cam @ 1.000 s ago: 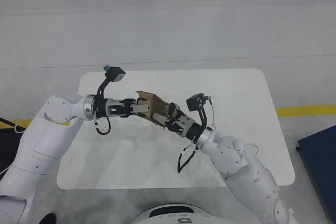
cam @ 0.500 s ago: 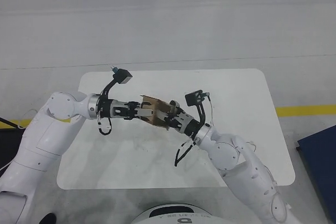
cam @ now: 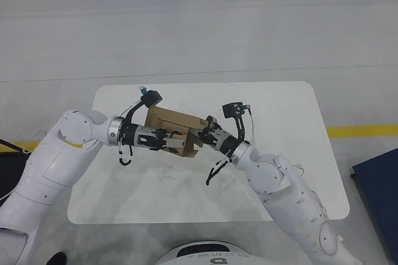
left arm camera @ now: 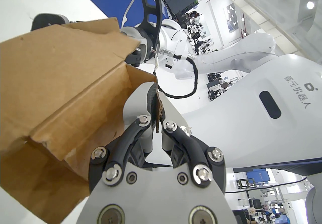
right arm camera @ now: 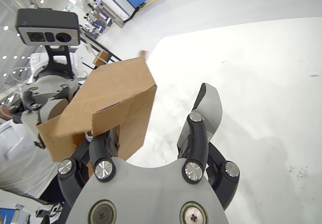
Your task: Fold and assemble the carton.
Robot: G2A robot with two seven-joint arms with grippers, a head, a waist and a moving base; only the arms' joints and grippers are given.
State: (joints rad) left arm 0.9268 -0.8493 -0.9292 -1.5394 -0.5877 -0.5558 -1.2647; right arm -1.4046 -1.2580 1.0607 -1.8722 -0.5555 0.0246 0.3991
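Observation:
A brown carton (cam: 174, 123) hangs above the middle of the white table (cam: 285, 172), partly spread into a box shape between my two arms. My left gripper (cam: 179, 140) comes in from the left. In the left wrist view it (left arm camera: 157, 106) is shut on the thin edge of a carton (left arm camera: 63, 84) flap. My right gripper (cam: 205, 134) meets the carton from the right. In the right wrist view it (right arm camera: 161, 112) stands open, one finger (right arm camera: 207, 103) bare over the table. The other finger is hidden behind the carton (right arm camera: 118, 94) wall.
The table's front and right parts are bare white surface. A yellow floor line (cam: 368, 130) runs past the table's right side, and a blue object (cam: 385, 182) stands on the floor at the far right.
The carton has spread from a small crumpled shape into a wider box form. My left gripper has turned and shifted right. My right gripper has moved back along the carton's right end.

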